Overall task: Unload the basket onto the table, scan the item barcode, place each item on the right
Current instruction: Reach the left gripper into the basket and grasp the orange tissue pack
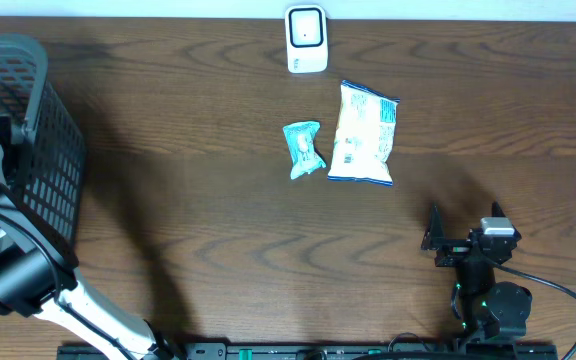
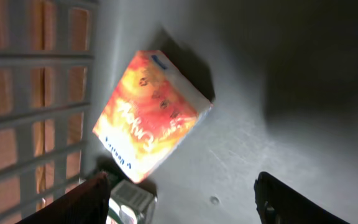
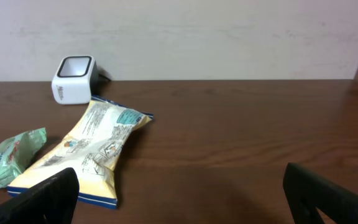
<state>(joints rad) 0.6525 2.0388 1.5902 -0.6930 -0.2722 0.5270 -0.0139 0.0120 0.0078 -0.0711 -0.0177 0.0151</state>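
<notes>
My left gripper [image 2: 182, 190] hangs open inside the dark mesh basket [image 1: 38, 130], with only the grey basket floor between its fingers. Just ahead of it an orange box [image 2: 151, 115] lies tilted, and a small silvery packet [image 2: 129, 202] sits by the left finger. The white barcode scanner [image 1: 306, 40] stands at the table's far edge and also shows in the right wrist view as the scanner [image 3: 73, 78]. My right gripper [image 1: 465, 228] rests open near the front right, holding nothing.
A yellow-white snack bag [image 1: 364, 133] and a teal packet [image 1: 304, 148] lie mid-table in front of the scanner. The right wrist view has the bag [image 3: 86, 152] left of the jaws. The basket wall [image 2: 36, 93] stands close on the left.
</notes>
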